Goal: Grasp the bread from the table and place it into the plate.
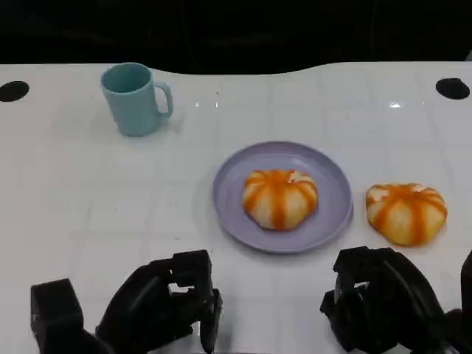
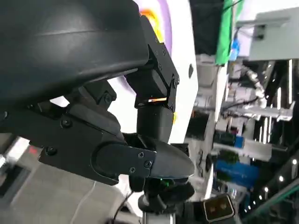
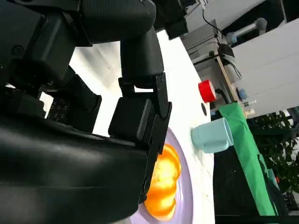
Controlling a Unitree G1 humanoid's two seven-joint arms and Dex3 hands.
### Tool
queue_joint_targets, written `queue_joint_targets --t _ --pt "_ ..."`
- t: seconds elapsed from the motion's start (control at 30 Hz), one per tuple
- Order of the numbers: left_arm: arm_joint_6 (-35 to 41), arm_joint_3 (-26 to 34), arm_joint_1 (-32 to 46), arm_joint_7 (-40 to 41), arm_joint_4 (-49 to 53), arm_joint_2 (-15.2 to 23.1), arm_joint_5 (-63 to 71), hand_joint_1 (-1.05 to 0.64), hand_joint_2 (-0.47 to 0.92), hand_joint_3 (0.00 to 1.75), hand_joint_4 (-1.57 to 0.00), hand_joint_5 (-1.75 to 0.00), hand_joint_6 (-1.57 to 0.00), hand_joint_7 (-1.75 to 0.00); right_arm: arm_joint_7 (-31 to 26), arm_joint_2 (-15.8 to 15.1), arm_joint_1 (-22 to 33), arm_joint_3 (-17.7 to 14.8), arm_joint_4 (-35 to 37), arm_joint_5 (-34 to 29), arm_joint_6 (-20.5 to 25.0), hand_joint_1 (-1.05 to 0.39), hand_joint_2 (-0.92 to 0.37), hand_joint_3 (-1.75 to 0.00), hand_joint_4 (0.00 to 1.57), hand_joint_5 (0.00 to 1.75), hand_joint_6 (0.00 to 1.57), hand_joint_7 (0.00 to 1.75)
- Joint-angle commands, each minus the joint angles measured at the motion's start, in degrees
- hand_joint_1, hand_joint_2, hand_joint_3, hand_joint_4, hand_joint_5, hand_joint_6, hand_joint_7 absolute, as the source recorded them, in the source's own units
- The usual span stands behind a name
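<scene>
A round bread (image 1: 405, 212) with no long axis lay right of the plate (image 1: 228, 206); both hands, left hand (image 1: 158, 306) and right hand (image 1: 380, 299), sat curled and empty nearer the robot than the plate.

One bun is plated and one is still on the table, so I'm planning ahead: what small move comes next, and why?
Probably draw the left hand back slightly and keep the right hand still. The bread on the table lies just right of the plate, ahead of the right hand, and neither hand holds anything.
</scene>
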Motion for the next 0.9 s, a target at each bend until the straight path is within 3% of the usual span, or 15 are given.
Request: queue_joint_targets --t 0.03,0.33,0.9 --pt "0.82 1.88 -0.61 -1.25 0.79 -0.40 -0.07 -0.77 0.89 0.22 -1.04 -1.75 -0.91 -1.65 -0.44 -0.78 -0.44 -0.54 0.24 -0.01 0.29 -1.05 -0.05 -1.42 1.51 1.41 1.57 1.03" --pt "0.71 3.86 -1.28 -3.24 2.29 -1.66 -0.08 -0.76 0.90 0.21 -1.03 -1.75 -0.91 -1.62 0.25 -0.93 -1.01 -0.64 1.68 -0.13 -1.48 -1.05 -0.08 -1.42 1.51 1.42 1.57 1.04" --pt "0.66 5.15 -1.59 -4.22 2.52 -2.46 1.16 -0.77 0.90 0.20 -1.02 -1.75 -0.90 -1.62 0.35 -0.66 -1.36 -0.77 2.19 0.34 -0.83 -1.05 -0.05 -1.41 1.49 1.41 1.57 0.99"
